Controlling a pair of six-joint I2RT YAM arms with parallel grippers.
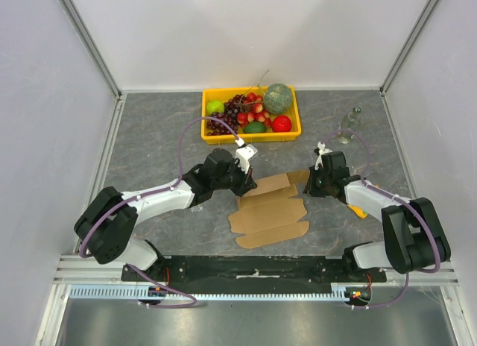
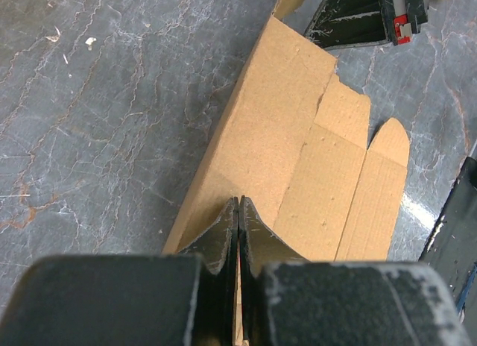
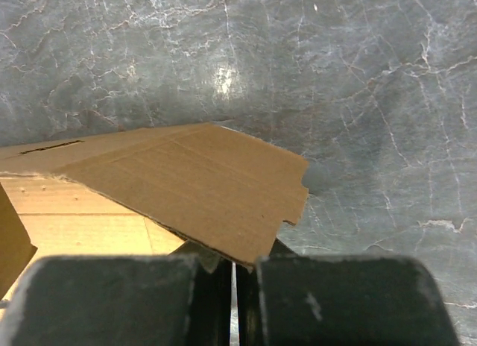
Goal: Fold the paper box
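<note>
Seen from above, a grey marble-patterned table (image 1: 164,137) is enclosed by white walls on three sides. The paper box (image 1: 272,212), a partly folded sheet of brown corrugated cardboard, is spread at the table's centre, just beyond the two arm bases. Its creases are laid roughly left to right, slanting a little toward the far right.

The far end of the sheet is flanked by both arms at about equal closeness. The left gripper (image 1: 247,180) is placed at its far left corner, the right gripper (image 1: 311,183) at its far right. In the left wrist view the fingers (image 2: 220,238) are clenched on a raised side panel, with a sliver of cardboard seen between them. The rest of the sheet is spread ahead and to the right.

In the right wrist view the fingers (image 3: 212,286) are pressed together beneath a lifted flap (image 3: 194,182). Their tips are hidden by the flap's edge, so whether it is pinched cannot be told.

A yellow crate (image 1: 250,137) of fruit is set at the far centre. A small clear glass object (image 1: 348,127) is set at the far right, well apart from the box.
</note>
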